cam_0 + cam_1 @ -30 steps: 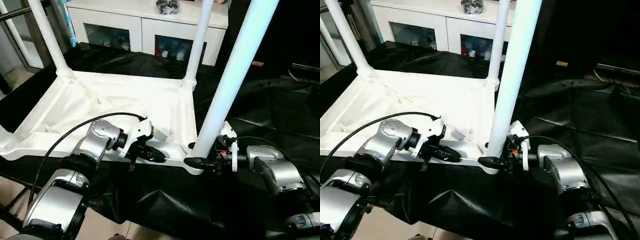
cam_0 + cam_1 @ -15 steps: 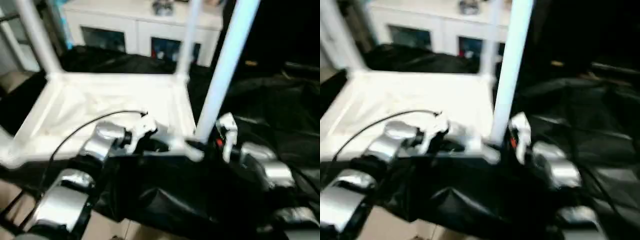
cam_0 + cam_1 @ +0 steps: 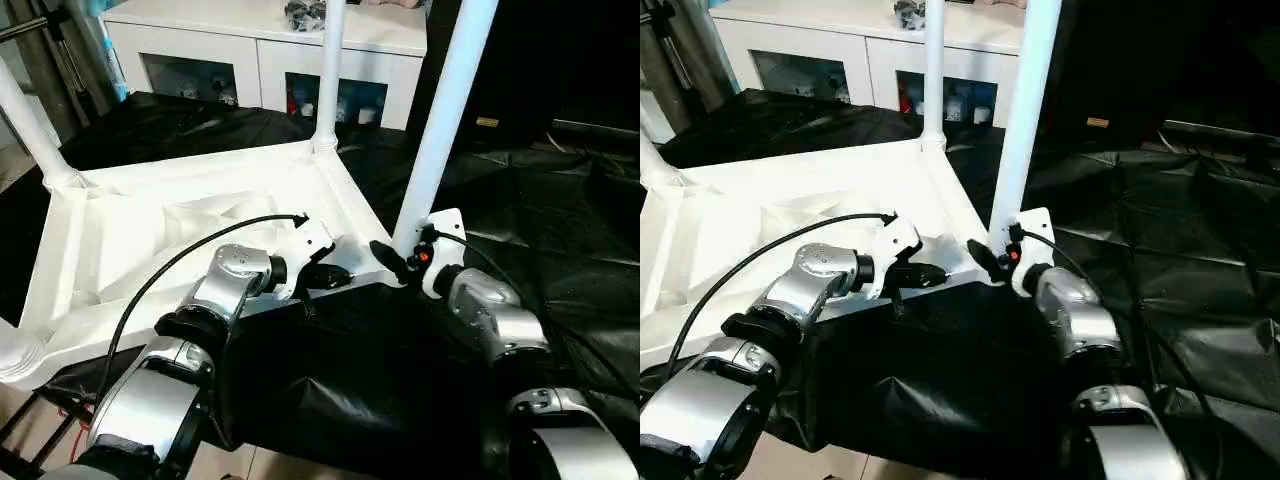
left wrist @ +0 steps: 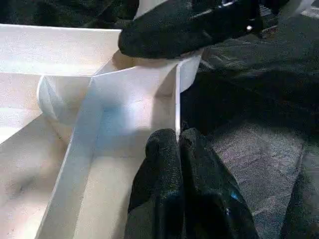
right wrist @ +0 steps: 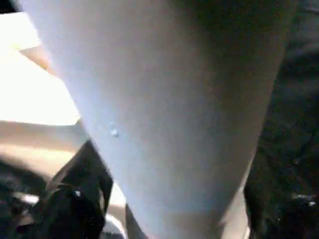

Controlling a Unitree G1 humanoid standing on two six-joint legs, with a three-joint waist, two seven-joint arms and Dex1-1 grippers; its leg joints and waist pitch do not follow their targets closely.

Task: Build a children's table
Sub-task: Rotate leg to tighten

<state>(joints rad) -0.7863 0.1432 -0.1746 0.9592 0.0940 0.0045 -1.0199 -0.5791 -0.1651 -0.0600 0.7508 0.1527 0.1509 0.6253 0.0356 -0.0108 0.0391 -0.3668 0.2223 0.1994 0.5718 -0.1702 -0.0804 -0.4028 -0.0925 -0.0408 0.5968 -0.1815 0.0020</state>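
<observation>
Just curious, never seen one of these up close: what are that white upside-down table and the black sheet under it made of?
The table looks like moulded white plastic: smooth, slightly glossy, with ribs. The black sheet seems thin plastic film or coated fabric, judging by its shiny creases.

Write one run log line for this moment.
table: upside down | left end effector: shut on near rim | right end effector: at near-right leg base

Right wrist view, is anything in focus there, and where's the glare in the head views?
Right wrist view: the white tube leg sits so close it is soft and blurred. Left eye view: light washes out the white plastic tabletop's ribbed underside, while the black floor sheet stays dark with faint sheen.
</observation>
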